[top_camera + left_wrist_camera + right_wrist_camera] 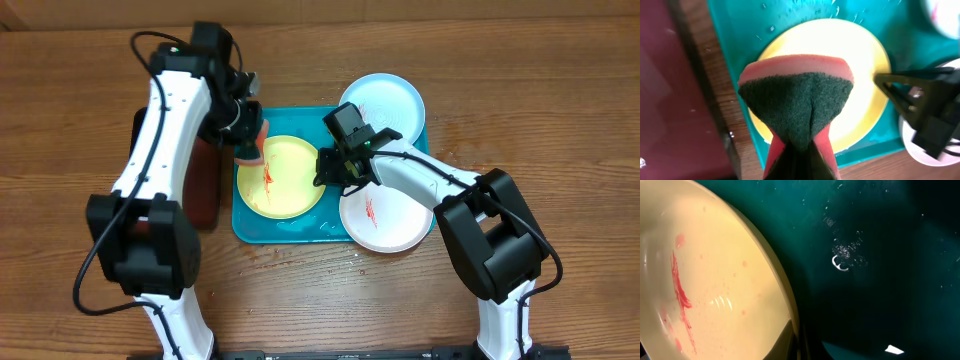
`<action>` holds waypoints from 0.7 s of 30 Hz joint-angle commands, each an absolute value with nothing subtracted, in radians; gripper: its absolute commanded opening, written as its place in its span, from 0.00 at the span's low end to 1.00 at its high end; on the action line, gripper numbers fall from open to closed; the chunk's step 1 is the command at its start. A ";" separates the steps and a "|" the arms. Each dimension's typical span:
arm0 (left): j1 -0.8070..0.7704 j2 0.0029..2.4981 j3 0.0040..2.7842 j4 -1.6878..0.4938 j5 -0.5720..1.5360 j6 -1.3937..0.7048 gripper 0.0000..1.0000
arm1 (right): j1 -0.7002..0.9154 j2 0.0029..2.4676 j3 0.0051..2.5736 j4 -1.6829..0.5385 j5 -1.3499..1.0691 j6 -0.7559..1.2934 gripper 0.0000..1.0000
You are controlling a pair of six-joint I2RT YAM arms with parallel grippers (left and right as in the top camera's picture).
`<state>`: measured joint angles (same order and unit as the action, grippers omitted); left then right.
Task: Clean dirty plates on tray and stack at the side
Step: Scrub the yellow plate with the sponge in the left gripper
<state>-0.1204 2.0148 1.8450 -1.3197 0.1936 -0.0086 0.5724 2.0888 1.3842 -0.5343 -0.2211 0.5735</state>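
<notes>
The yellow-green plate (285, 180) lies in the turquoise tray (290, 232) with a red smear on its left half. My left gripper (247, 140) is shut on a pink sponge with a green scrub pad (797, 95) and holds it over the plate's left rim (860, 60). My right gripper (326, 166) is shut on the plate's right rim (715, 280), one finger over the inside (797, 342). The light blue plate (385, 100) sits at the tray's far right corner. The white plate (390, 225), smeared red, overlaps the tray's near right edge.
A black tray with a dark red inside (205, 185) stands against the turquoise tray's left side, under my left arm. Water drops lie on the tray floor (880, 280). Bare wooden table surrounds everything.
</notes>
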 commanded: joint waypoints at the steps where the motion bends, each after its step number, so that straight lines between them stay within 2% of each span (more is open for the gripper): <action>1: -0.154 2.048 1.787 -1.291 0.125 -0.068 0.04 | 0.561 2.095 1.385 -0.548 -0.221 0.607 0.04; 10: -0.173 2.048 1.620 -1.118 0.018 -0.253 0.04 | 0.561 2.095 1.385 -0.548 -0.221 0.606 0.04; 17: -0.211 2.048 1.460 -0.941 0.010 -0.270 0.04 | 0.561 2.095 1.385 -0.549 -0.218 0.606 0.04; 21: -0.247 2.048 1.421 -0.925 -0.023 -0.274 0.04 | 0.561 2.095 1.385 -0.549 -0.218 0.606 0.04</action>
